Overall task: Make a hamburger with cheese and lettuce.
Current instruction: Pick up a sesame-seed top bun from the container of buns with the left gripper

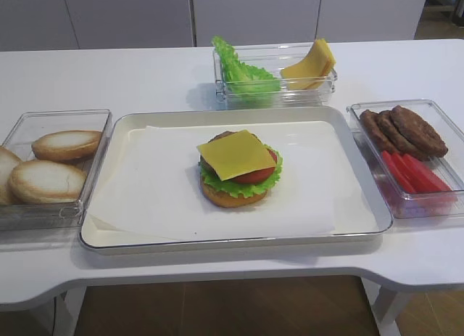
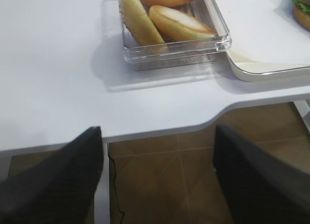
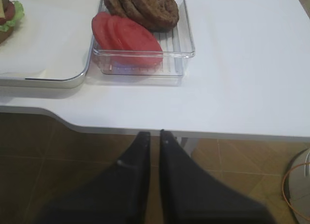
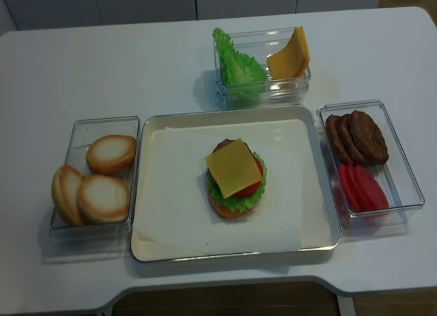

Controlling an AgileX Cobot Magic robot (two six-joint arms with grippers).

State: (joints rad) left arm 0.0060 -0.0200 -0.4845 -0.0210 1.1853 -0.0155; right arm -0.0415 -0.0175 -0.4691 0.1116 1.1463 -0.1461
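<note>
From the exterior high view, the hamburger (image 1: 239, 169) is sitting unfinished on white paper in the middle of the tray (image 1: 109, 227), with the cheese (image 1: 235, 154) lying on top, over a tomato slice and the lettuce (image 1: 217, 182) frilling out above the bottom bun. A clear box (image 1: 43, 212) on the left is holding loose bun halves (image 1: 67, 144). The far box (image 1: 275, 96) is carrying spare lettuce leaves (image 1: 243, 73) and a stack of cheese slices (image 1: 312, 64). The right box (image 1: 435, 202) is holding patties (image 1: 402, 131) and tomato slices (image 1: 415, 173).

In the right wrist view, the right end effector (image 3: 154, 135) is hanging below the desk (image 3: 242, 79) edge, its fingers wide apart and gripping nothing.

In the left wrist view, the left end effector (image 2: 157, 137) is standing wide open and empty, off the desk's front edge, near the bun box.

The realsense view is showing the same layout from above, with the hamburger at the tray's centre.
</note>
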